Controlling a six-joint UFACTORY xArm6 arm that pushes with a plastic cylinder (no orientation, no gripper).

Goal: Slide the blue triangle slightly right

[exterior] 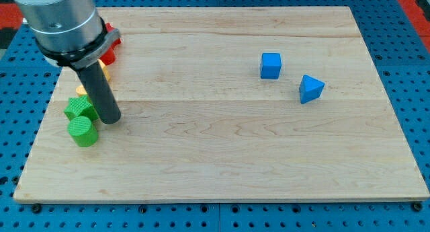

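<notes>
The blue triangle [310,89] lies on the wooden board [222,144] at the view's right. A blue cube [270,65] sits just up and to its left, apart from it. My tip [111,119] is far to the view's left, touching nothing blue. It stands right beside a green star-shaped block [77,107] and just above and right of a green cylinder [82,132].
A red block [111,52] and a yellow block [105,74] sit at the upper left, partly hidden behind the rod and the arm's grey body [60,23]. The board rests on a blue perforated table [410,64].
</notes>
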